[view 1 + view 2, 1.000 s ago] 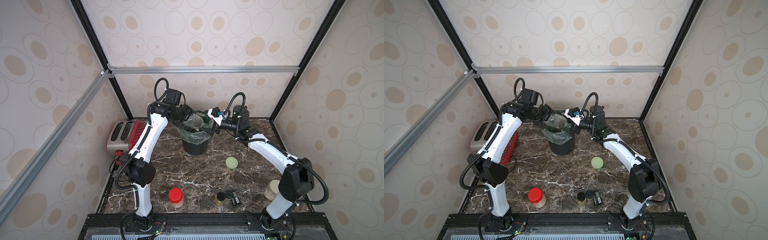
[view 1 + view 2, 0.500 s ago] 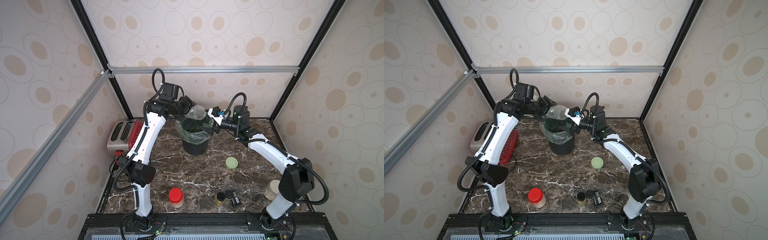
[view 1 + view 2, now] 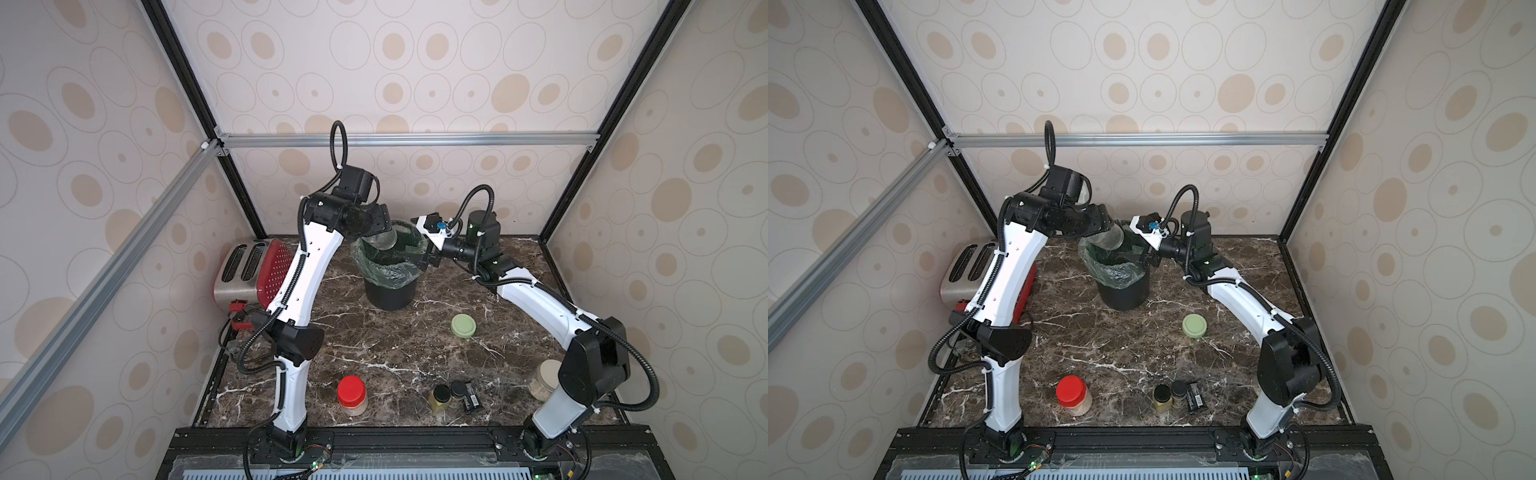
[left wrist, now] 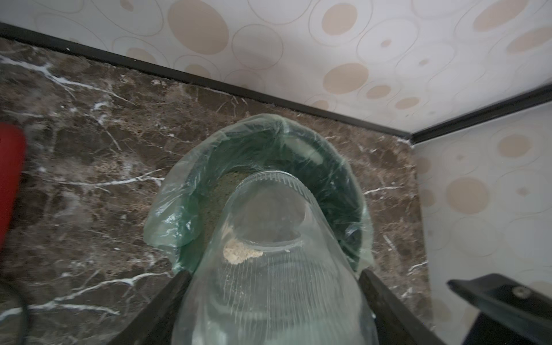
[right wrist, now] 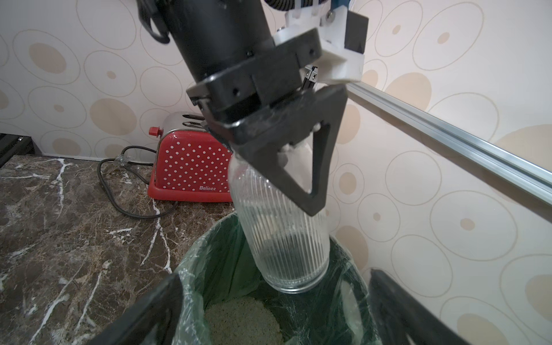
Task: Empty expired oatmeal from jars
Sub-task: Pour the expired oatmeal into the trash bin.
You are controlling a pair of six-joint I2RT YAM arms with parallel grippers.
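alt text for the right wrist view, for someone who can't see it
The left gripper holds a ribbed clear jar mouth-down over a green-lined bin, where pale oatmeal lies in a heap. A red polka-dot toaster stands behind on the marble table.

The left gripper (image 3: 379, 232), which held the clear ribbed glass jar (image 3: 384, 242), first rose and lifted the jar above the black bin with the green plastic liner (image 3: 388, 296). Then it went down again, and the jar's open mouth dipped back inside the liner rim, pointing steeply downward.
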